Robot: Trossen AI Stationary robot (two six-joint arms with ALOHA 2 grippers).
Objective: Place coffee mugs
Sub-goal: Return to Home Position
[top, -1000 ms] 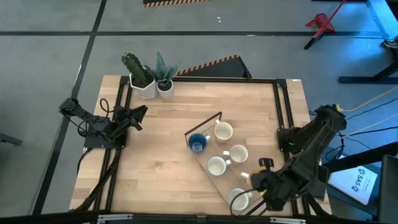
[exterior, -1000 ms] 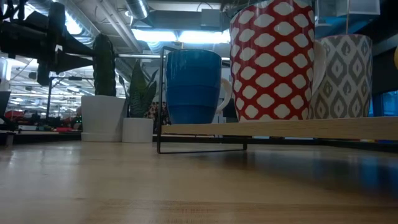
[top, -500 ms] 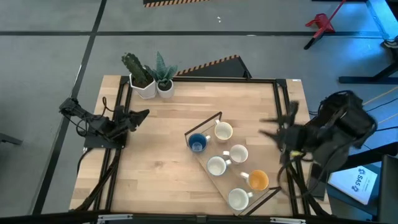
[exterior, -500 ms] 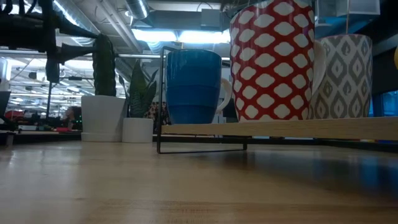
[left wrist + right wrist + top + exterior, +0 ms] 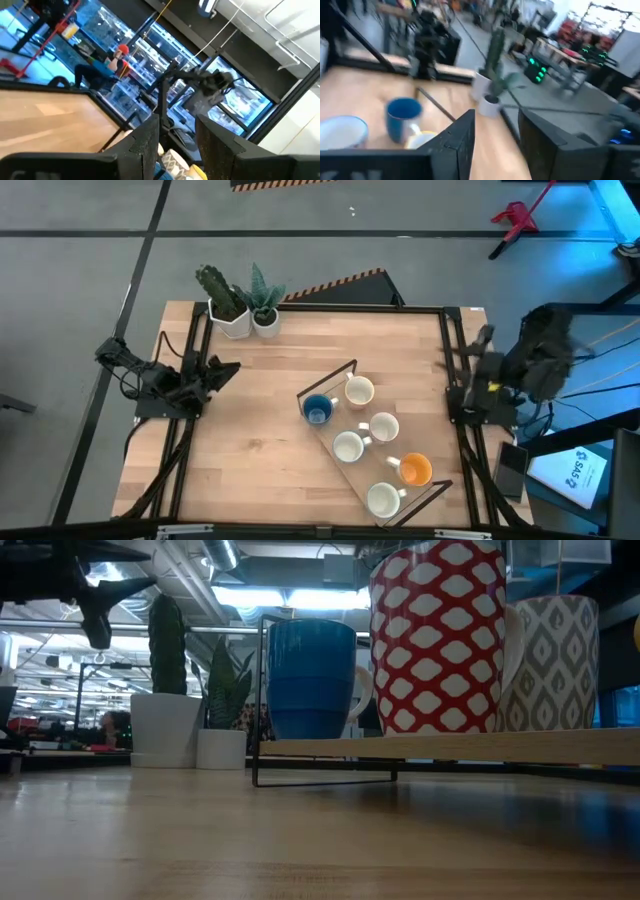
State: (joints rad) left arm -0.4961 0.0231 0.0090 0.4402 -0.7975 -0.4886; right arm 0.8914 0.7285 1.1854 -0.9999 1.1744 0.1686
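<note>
Six mugs stand on a wooden board [image 5: 337, 465] with a black wire frame, right of the table's middle: a blue one [image 5: 318, 410], an orange one [image 5: 414, 470] and several white ones such as [image 5: 359, 391]. The low view shows the blue mug [image 5: 310, 680] beside a red-patterned mug [image 5: 440, 635]. My left gripper [image 5: 225, 368] hangs open at the table's left edge, with the gap visible in the left wrist view [image 5: 177, 145]. My right gripper [image 5: 468, 350] is open at the right edge, clear of the mugs [image 5: 495, 135].
Two white pots with green plants [image 5: 240, 315] stand at the table's far left corner. Black frame rails [image 5: 452, 370] run along the left and right edges. Bare wood [image 5: 250, 450] lies between the board and the left arm.
My right arm has swung up and away from the board's near right end, toward the table's right edge and farther back. The orange mug, which the gripper covered before, now stands in plain view on the board. The mugs have kept their places.
</note>
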